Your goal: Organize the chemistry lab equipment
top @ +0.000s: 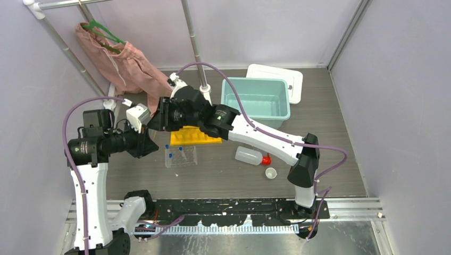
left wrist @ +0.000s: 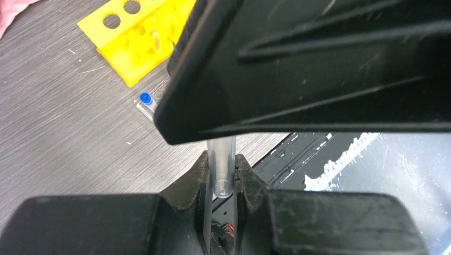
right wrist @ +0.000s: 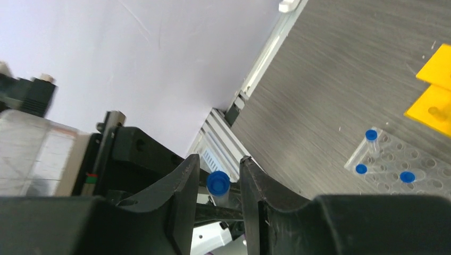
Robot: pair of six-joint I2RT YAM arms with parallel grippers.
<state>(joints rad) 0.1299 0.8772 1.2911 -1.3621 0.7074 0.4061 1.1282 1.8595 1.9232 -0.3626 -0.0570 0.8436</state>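
Observation:
A clear tube [left wrist: 222, 170] with a blue cap [right wrist: 218, 182] is held in the air above the table's left side. My left gripper [left wrist: 222, 162] is shut on the tube's lower end. My right gripper [right wrist: 219, 159] stands open around the capped end, with a gap on each side of the cap. In the top view the two grippers, left [top: 150, 142] and right [top: 152, 123], meet tip to tip and hide the tube. Below lie the yellow tube rack [top: 194, 137] and the clear well tray [top: 181, 156], which holds blue-capped tubes [right wrist: 407, 176].
A white squeeze bottle [top: 250, 155] with a red nozzle lies right of the tray, a tiny white cup [top: 270, 172] near it. A teal bin [top: 256, 101] and a white lid [top: 276, 79] sit at the back. A pink garment [top: 127, 66] hangs at the back left.

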